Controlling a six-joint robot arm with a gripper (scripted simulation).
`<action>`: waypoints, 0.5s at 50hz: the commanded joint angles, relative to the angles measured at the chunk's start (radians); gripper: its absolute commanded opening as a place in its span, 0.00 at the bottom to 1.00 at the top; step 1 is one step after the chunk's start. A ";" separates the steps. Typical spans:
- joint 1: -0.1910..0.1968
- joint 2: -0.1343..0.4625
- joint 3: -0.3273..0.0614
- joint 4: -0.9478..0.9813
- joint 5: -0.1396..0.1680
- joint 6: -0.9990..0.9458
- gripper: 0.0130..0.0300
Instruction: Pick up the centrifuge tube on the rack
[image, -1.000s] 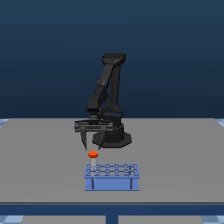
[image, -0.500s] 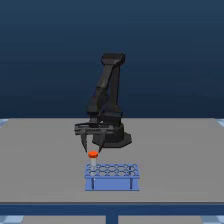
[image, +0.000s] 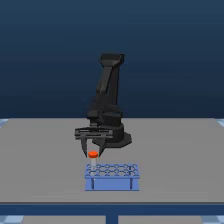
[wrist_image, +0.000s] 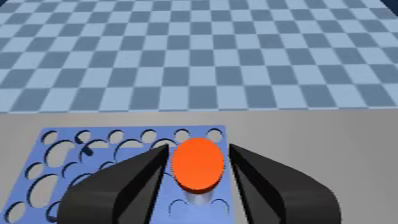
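The light-blue rack (image: 112, 183) stands on the grey table in front of the arm's base. The centrifuge tube (image: 93, 155) stands upright at the rack's end on the exterior view's left, its orange-red cap above the holes. My gripper (image: 93, 153) points straight down over it, one black finger on each side of the cap. In the wrist view the cap (wrist_image: 197, 166) sits between the fingers (wrist_image: 133, 185) of the gripper (wrist_image: 197, 148), which stand open just clear of it, with the rack (wrist_image: 75, 150) below.
The black arm base (image: 114, 136) sits just behind the rack. The grey table (image: 180, 150) extends on both sides, with its front edge close below the rack. A blue checkered floor (wrist_image: 204, 50) lies beyond the table.
The gripper has come down over the tube and its fingers are still open on either side of the cap. The rack has not moved.
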 joint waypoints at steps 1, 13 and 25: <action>0.000 0.007 0.004 0.027 -0.014 -0.041 1.00; 0.000 0.014 0.007 0.050 -0.020 -0.066 1.00; 0.000 0.014 0.007 0.050 -0.020 -0.066 0.00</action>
